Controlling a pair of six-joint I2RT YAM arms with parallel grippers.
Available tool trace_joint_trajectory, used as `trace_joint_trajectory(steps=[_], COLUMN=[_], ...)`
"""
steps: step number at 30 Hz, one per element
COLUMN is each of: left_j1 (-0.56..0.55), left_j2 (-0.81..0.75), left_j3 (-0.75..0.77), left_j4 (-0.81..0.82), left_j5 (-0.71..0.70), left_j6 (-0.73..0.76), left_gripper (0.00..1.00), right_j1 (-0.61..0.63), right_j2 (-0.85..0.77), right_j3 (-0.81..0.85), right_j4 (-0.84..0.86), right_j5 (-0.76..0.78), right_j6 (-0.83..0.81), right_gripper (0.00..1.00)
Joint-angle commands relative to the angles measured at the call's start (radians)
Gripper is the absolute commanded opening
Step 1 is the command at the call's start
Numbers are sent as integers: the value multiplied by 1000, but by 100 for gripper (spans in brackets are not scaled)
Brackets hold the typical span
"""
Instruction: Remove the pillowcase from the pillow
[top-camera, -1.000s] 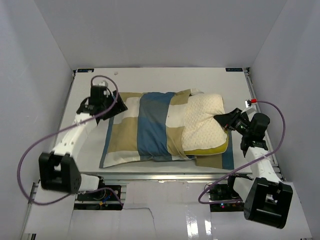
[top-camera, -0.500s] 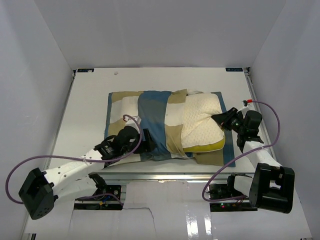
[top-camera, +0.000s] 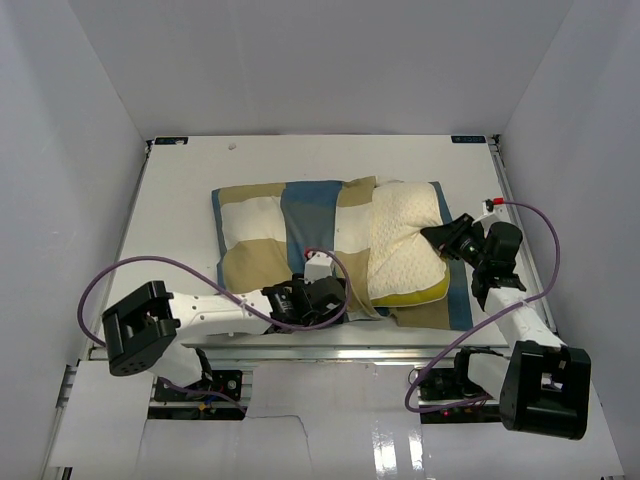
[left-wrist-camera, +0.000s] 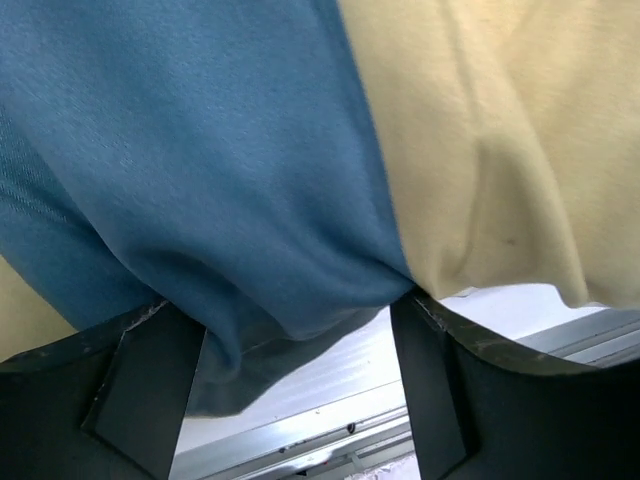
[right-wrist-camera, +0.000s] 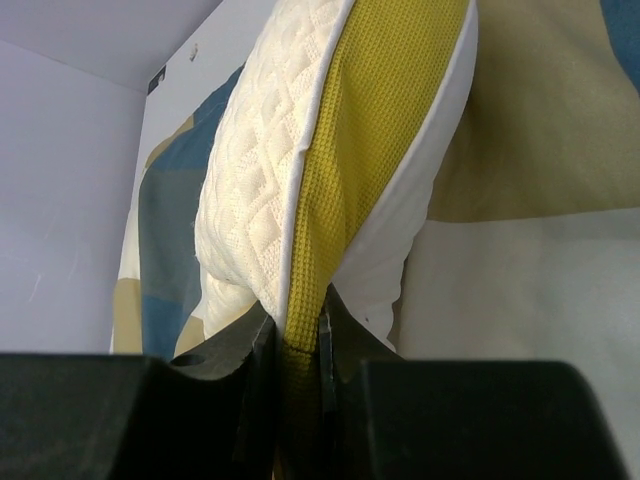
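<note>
The checked pillowcase (top-camera: 285, 235) lies across the middle of the table. The cream pillow (top-camera: 405, 240) sticks out of its right end, its yellow edging turned toward the front. My right gripper (top-camera: 443, 240) is shut on that yellow edging (right-wrist-camera: 340, 190) at the pillow's right side, with the edging pinched between the jaws (right-wrist-camera: 298, 335). My left gripper (top-camera: 325, 298) is at the pillowcase's near edge. Its jaws stand wide apart (left-wrist-camera: 295, 345), with a fold of the blue and tan cloth (left-wrist-camera: 250, 200) hanging between and over them.
The table's near metal edge (left-wrist-camera: 300, 430) is just below the left gripper. White walls (top-camera: 90, 120) enclose the table on three sides. Bare table (top-camera: 180, 200) shows left of and behind the pillowcase.
My left arm has swung from the pillowcase's far left corner to its near edge. The pillowcase's left end has shifted. The right gripper keeps its hold on the pillow.
</note>
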Motion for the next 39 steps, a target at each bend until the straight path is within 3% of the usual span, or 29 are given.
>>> trace_joint_trajectory(steps=[1,3,5,6,8,15,21,24,33,36,39], left_j1=[-55,-55,-55,-55,-55,-17,46,61,221,229,230], left_j2=[2,33,51,53,50,-24,-111,-148,-225,-249,-288], left_j3=[74,115,132,138,158,216,203,212,224,249,250], left_j4=[-72,-123,-221,-259,-395,-823,-1014,-1098,-1131,-1086,-890], left_j5=[-108,-160,-209,-237,-315,-421,-473,-493,-516,-490,-417], left_j6=[-40,-50,-90,-142,-194,-386,-515,-575,-517,-454,-229], left_gripper=[82,70,42,22,0,0,0,12,8,8,26], right_j1=[5,5,2,-4,-38,-177,-280,-308,-349,-349,-349], right_j2=[-29,-39,-48,-48,-45,26,67,72,99,110,115], right_j3=[41,38,38,41,59,140,193,216,246,245,231], right_j4=[-6,0,-3,-9,-21,-40,-37,-37,-37,-23,9], right_j5=[0,-6,0,2,-10,-107,-187,-211,-305,-336,-395], right_j6=[0,10,10,7,7,92,142,148,123,103,91], right_gripper=[8,8,8,8,8,8,8,8,8,8,8])
